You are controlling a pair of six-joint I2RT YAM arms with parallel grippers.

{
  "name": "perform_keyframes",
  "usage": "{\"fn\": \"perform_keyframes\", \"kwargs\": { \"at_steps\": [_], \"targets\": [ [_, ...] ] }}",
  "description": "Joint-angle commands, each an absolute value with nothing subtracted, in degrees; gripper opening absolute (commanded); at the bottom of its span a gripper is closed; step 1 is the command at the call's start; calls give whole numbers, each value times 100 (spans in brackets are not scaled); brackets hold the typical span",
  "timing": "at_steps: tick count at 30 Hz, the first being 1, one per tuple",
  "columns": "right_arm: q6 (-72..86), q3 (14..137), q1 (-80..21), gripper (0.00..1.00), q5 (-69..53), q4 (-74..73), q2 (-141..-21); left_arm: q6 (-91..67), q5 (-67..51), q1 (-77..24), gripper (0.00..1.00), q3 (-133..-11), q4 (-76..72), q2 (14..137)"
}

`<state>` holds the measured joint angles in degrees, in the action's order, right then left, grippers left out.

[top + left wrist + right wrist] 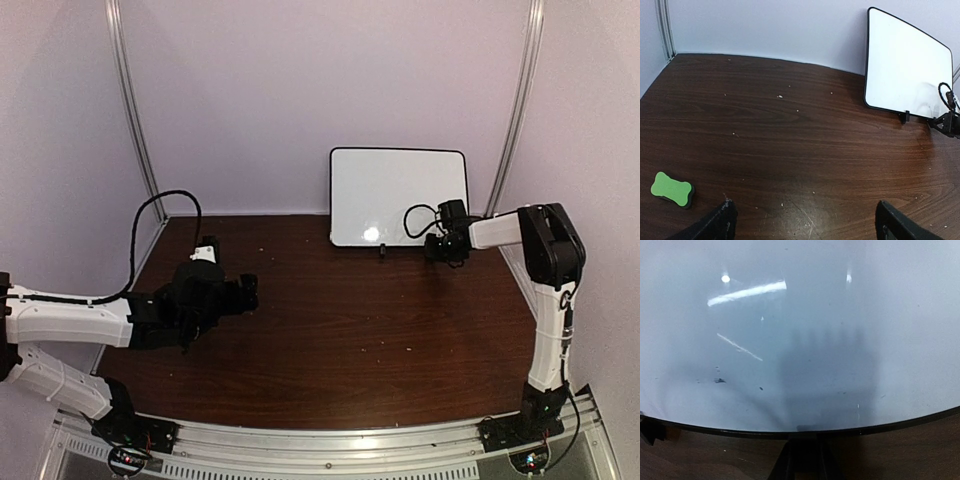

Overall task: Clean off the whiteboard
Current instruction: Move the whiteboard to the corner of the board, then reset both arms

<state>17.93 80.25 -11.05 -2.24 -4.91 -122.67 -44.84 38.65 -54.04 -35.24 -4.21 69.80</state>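
Note:
The whiteboard (397,196) stands upright against the back wall on small black feet, its surface almost blank. Up close, the whiteboard (800,330) shows only a few dark specks at lower left. My right gripper (442,247) is at the board's lower right edge. Its dark fingers (805,452) are closed together on the board's black bottom frame. My left gripper (245,292) hovers over the table's left side, jaws wide open with nothing between them (804,210). A small green eraser (672,189) lies on the table left of my left fingers; the top view does not show it.
The dark wooden table (360,330) carries scattered pale crumbs. White walls with metal corner rails (135,110) close in the left, back and right sides. A black cable (160,215) loops above my left arm.

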Motion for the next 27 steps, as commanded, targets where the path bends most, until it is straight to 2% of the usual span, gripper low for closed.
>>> {"fn": "perform_keyframes", "kwargs": {
  "at_steps": [1,6,8,13,19,25,27],
  "targets": [
    [2145,7849,-779,0,293,-801,-12149,-4366,3973,-5378,98,-3634,-593,7000],
    [2188,7786,-773,0,377,-809,-12116,-4354,3965,-5385,98,-3656,-589,7025],
    [2196,7754,-773,5,332,-771,-12127,-4354,3971,-5384,98,-3635,-587,6999],
    [2206,7703,-771,10,273,-745,-12117,-4359,4001,-5384,98,-3595,-598,6992],
    [2215,7628,-775,32,227,-710,-12070,-4357,4000,-5387,98,-3607,-642,7038],
    [2215,7462,-773,48,107,-685,-11884,-4210,4139,-5385,98,-3744,-530,7039],
    [2215,7394,-782,56,89,-688,-11785,-4098,4213,-5380,98,-3781,-523,6988]
  ]
}}
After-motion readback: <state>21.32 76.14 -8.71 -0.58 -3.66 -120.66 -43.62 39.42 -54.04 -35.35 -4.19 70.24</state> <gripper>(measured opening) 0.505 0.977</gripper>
